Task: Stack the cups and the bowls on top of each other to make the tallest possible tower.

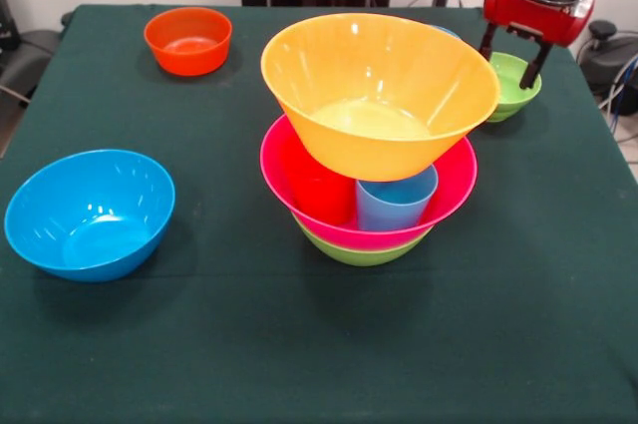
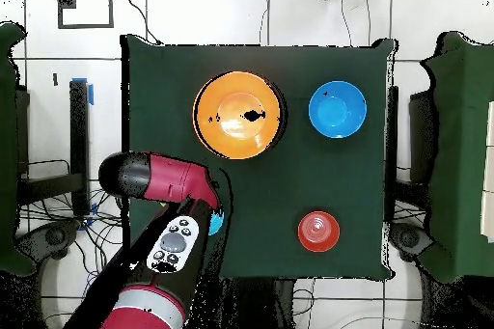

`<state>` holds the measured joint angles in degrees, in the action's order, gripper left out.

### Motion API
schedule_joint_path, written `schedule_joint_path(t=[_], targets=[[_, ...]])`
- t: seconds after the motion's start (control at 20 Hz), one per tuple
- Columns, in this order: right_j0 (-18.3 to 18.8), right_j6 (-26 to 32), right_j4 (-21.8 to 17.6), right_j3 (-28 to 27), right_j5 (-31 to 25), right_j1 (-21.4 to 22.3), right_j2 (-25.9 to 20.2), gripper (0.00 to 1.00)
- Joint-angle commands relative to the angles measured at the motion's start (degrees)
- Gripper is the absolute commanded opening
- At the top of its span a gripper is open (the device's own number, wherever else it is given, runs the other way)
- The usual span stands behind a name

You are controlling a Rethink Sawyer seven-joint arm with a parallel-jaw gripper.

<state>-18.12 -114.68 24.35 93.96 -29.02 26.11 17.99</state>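
Tower [image 1: 374, 160] stands 3 bowls high at frame centre, gripper [image 1: 512, 63] spread wide over the small green bowl [image 1: 516, 88], 2 more bowls waiting left.

No legible text, label, brand, number or sign appears in either view (bowls and worktop unmarked).

My pincer [image 1: 513, 60] has black fingers under a red and black wrist. The desk [image 1: 299, 344] wears a dark green cloth. In the tower [image 1: 374, 145], a yellow-orange bowl [image 1: 379, 95] tops a pink bowl [image 1: 449, 195] over a green bowl [image 1: 361, 253]; inside the pink one show a red cup [image 1: 319, 190] and a light blue cup [image 1: 396, 203]. Apart are a blue bowl [image 1: 90, 212], an orange bowl [image 1: 187, 40] and a small green bowl [image 1: 514, 90].
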Motion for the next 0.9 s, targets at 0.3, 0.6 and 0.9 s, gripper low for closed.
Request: schedule_joint_path(t=[0.3,0.6,0.9], targets=[[0.79,-5.83,-2.33,1.28,-4.25,0.65,-5.95,1.0],[2.81,-0.42,-5.97,4.49,-3.91,5.09,-4.29,1.0],[10.48,9.46,-12.59,8.7,-7.2,11.85,-5.07,1.0]])
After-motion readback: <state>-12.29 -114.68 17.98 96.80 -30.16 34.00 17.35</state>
